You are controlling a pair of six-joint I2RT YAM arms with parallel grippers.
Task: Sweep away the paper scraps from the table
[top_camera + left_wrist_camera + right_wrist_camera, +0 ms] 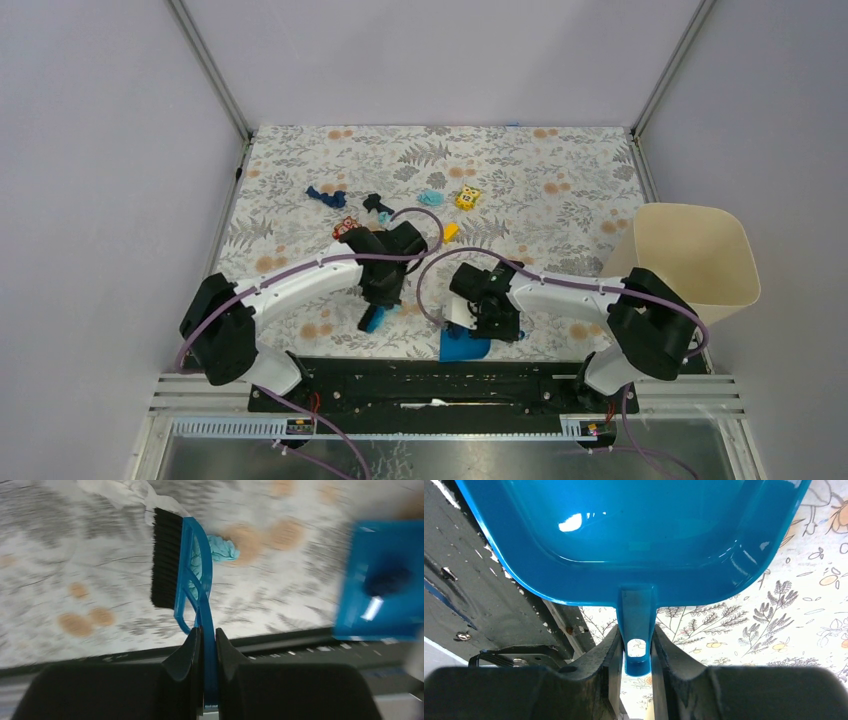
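My left gripper (383, 285) is shut on the handle of a blue brush (372, 320) with black bristles; in the left wrist view the gripper (205, 635) holds the brush (189, 565) low over the table (540, 170). A light cyan paper scrap (223, 550) lies just beside the brush head. My right gripper (492, 305) is shut on the handle of the blue dustpan (463, 346), which sits at the table's near edge (634, 530). More scraps lie farther back: dark blue (325, 196), light cyan (431, 198).
A beige bin (695, 260) stands at the right edge. A yellow patterned toy (467, 197), a red toy (345, 228), a yellow block (451, 232) and a small black object (373, 204) lie mid-table. The black rail (450, 375) runs along the near edge.
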